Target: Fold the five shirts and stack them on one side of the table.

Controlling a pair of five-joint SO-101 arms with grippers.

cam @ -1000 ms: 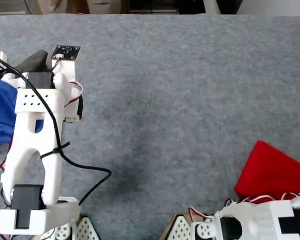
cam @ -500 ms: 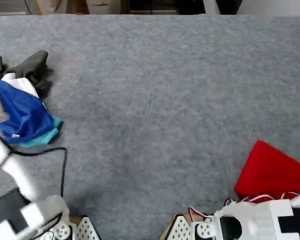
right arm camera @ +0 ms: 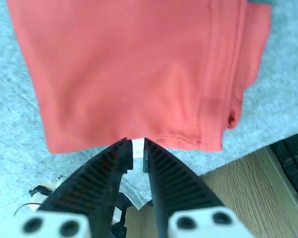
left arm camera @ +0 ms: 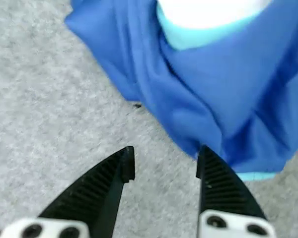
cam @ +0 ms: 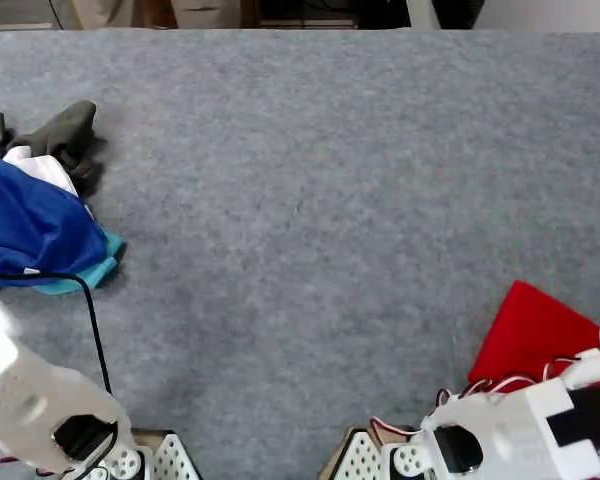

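Left gripper (left arm camera: 166, 151): about half open, empty, just beside the blue shirt (left arm camera: 223, 89) edge.
Right gripper (right arm camera: 135, 143): nearly closed at the red shirt (right arm camera: 124, 69) hem; you seem to hold nothing.
Shirts: blue heap at the counter (cam: 310, 200) left edge, red near right.
Handling: soft, light, floppy; pinch a hem or shoulder corner.

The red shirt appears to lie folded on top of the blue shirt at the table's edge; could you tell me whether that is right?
Not quite. The red shirt does lie folded at the table's edge, but not on the blue shirt: it lies alone on the grey table, at the opposite side from it. The high view shows the two far apart.
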